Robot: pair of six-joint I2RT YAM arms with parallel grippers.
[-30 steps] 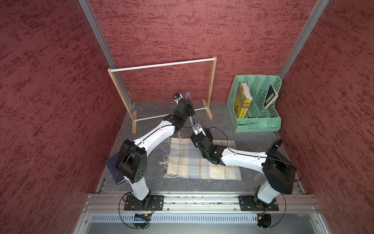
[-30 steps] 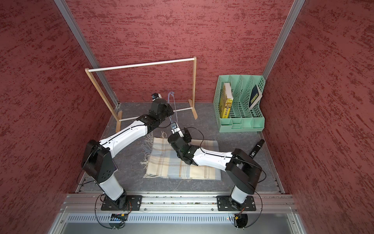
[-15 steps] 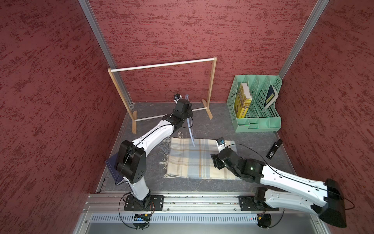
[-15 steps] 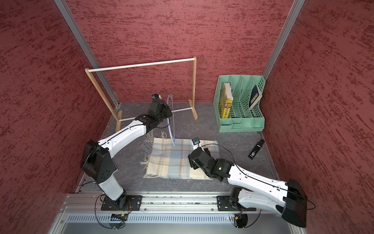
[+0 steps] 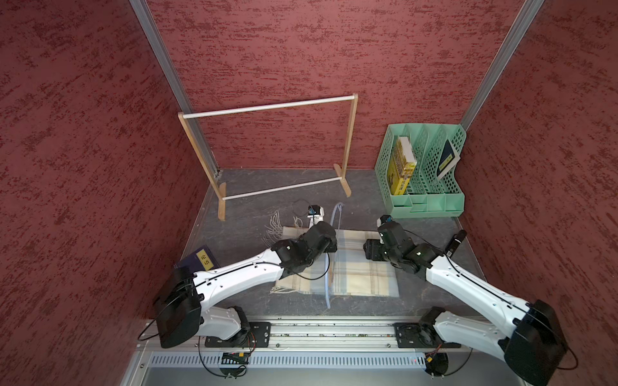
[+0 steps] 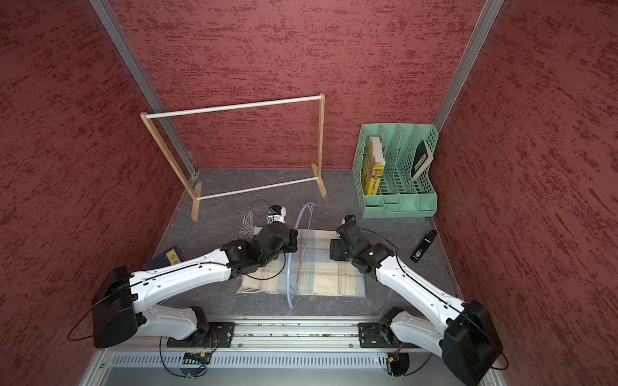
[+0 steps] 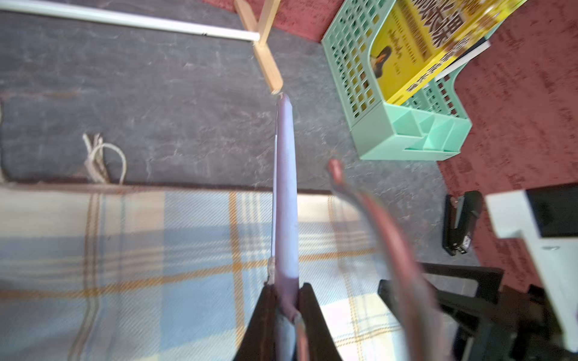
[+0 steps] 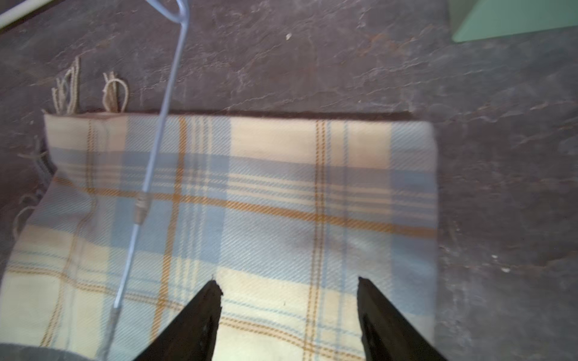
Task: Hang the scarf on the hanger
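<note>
Pinching hanger above flat scarf

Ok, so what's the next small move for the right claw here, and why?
Probably lower the right claw onto the scarf and close on the cloth. It hangs open above the flat scarf, holding nothing, while the left claw is shut on the hanger, which crosses over the scarf's middle.
</note>
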